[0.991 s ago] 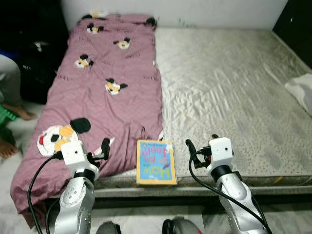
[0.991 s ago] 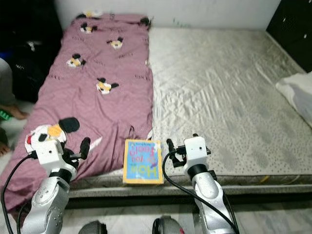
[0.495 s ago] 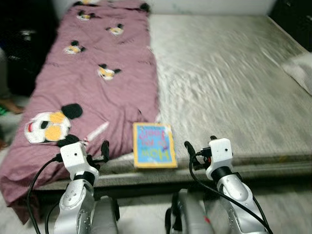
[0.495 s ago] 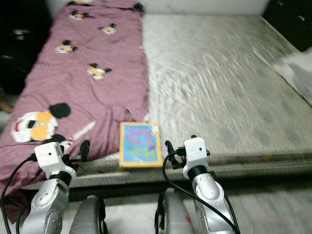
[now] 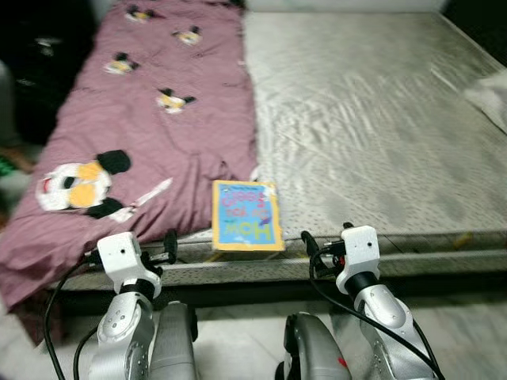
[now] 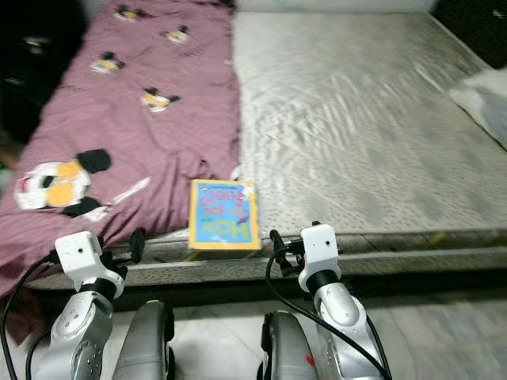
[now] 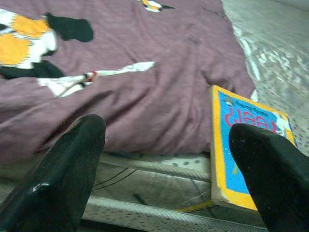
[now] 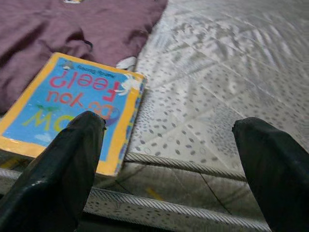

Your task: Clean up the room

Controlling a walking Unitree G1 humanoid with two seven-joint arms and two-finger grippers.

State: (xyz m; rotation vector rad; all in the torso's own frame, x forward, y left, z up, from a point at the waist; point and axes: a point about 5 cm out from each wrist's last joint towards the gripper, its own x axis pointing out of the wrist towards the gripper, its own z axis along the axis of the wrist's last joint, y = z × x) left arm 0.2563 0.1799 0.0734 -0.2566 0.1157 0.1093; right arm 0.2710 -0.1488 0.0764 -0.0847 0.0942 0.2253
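I am standing at the foot of a bed (image 5: 380, 134), looking down over its bare, silvery quilted mattress. A purple blanket (image 5: 150, 134) printed with cartoon mouse faces is lying spread over the left half of the mattress, its near edge drooping over the side. A children's book (image 5: 245, 226) with a blue cover and yellow border is lying flat at the near edge of the mattress, its left side just touching the blanket's edge and its near end right at the bed's rim. At the far right, a pale pillow (image 5: 489, 96) is resting on the mattress, well apart from the book.

I am holding my left hand (image 5: 168, 245) low in front of the bed's edge, below the drooping blanket and to the left of the book; in the left wrist view its two black fingers (image 7: 63, 179) are standing wide apart, touching nothing. I am holding my right hand (image 5: 310, 247) at the same height, just right of the book and short of the mattress edge; its fingers (image 8: 63, 169) are likewise spread wide, with the book's corner showing between them but not gripped.
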